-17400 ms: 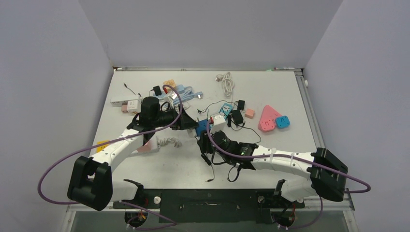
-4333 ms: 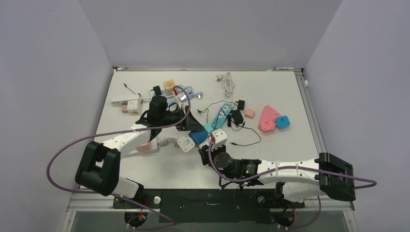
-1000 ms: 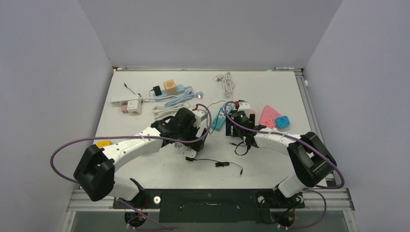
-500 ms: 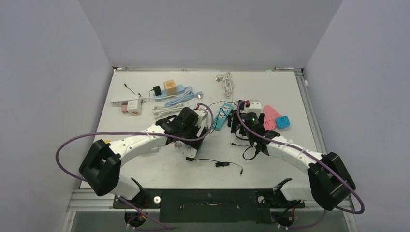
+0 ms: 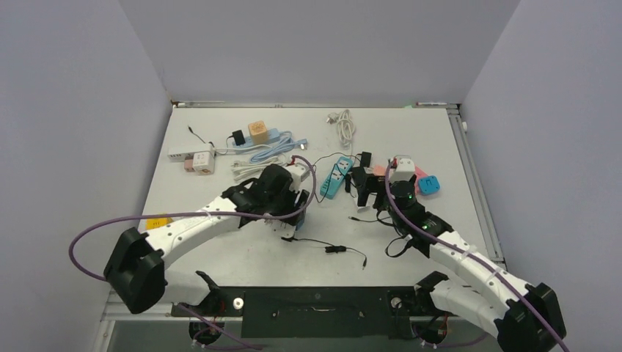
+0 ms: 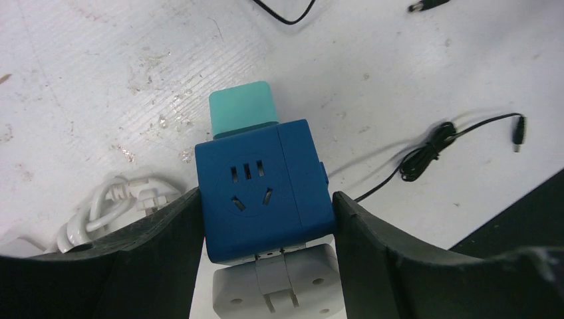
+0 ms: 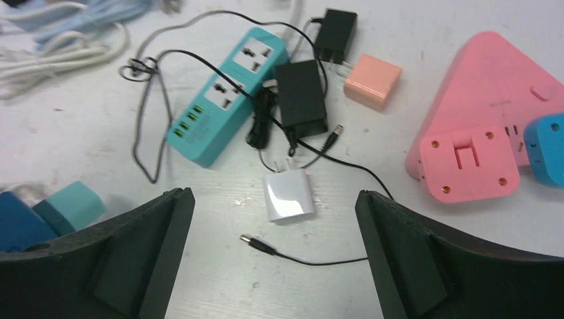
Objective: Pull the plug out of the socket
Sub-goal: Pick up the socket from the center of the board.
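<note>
Teal plug (image 6: 243, 108) seated in the blue socket cube (image 6: 263, 189), the cube grasped in my left jaws.
I see the plug on the cube's far face and a grey adapter (image 6: 276, 286) on its near face, low over the tabletop (image 6: 100, 80). My left gripper (image 6: 266, 199) has its jaws pressed against both sides of the cube. A thin black cable (image 6: 425, 143) lies just right of the cube. Well to the cube's right, my right gripper (image 7: 273, 199) hangs with jaws spread wide and holding nothing, above a white charger (image 7: 288, 196). A teal power strip (image 7: 226, 93) lies beyond the charger.
</note>
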`<state>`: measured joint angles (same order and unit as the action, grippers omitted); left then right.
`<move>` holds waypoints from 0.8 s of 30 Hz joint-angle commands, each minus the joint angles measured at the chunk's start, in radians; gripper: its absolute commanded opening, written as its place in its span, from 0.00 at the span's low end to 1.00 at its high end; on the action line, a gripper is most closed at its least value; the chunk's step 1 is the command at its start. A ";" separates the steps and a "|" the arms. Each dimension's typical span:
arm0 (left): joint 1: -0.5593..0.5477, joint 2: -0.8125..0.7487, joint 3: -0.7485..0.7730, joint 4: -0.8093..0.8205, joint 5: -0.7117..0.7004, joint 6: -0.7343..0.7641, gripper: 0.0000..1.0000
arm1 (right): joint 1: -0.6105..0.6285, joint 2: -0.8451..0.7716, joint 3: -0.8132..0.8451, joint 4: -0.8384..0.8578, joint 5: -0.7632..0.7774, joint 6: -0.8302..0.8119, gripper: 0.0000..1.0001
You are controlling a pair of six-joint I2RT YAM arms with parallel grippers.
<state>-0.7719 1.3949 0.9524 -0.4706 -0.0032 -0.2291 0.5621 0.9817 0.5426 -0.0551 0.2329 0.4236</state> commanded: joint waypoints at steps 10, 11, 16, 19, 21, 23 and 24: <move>0.365 -0.379 -0.211 0.716 0.772 -0.301 0.00 | -0.010 -0.359 -0.106 0.201 -0.473 0.251 0.91; 0.385 -0.373 -0.228 0.794 0.826 -0.361 0.00 | -0.009 -0.354 -0.110 0.220 -0.496 0.278 0.91; 0.408 -0.339 -0.295 1.137 0.986 -0.596 0.00 | -0.008 -0.326 -0.173 0.505 -0.639 0.422 0.90; 0.408 -0.327 -0.310 1.235 1.027 -0.670 0.00 | 0.001 -0.310 -0.200 0.622 -0.652 0.466 0.90; 0.407 -0.326 -0.315 1.282 1.043 -0.700 0.00 | 0.014 -0.288 -0.211 0.673 -0.646 0.482 0.90; 0.407 -0.328 -0.318 1.306 1.055 -0.716 0.00 | 0.037 -0.255 -0.216 0.711 -0.640 0.487 0.90; 0.406 -0.330 -0.319 1.312 1.060 -0.719 0.00 | 0.049 -0.240 -0.217 0.731 -0.634 0.490 0.90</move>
<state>-0.3668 1.0817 0.6231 0.6014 0.9695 -0.8448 0.5732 0.6960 0.3286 0.4583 -0.3744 0.8585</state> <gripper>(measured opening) 0.600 0.901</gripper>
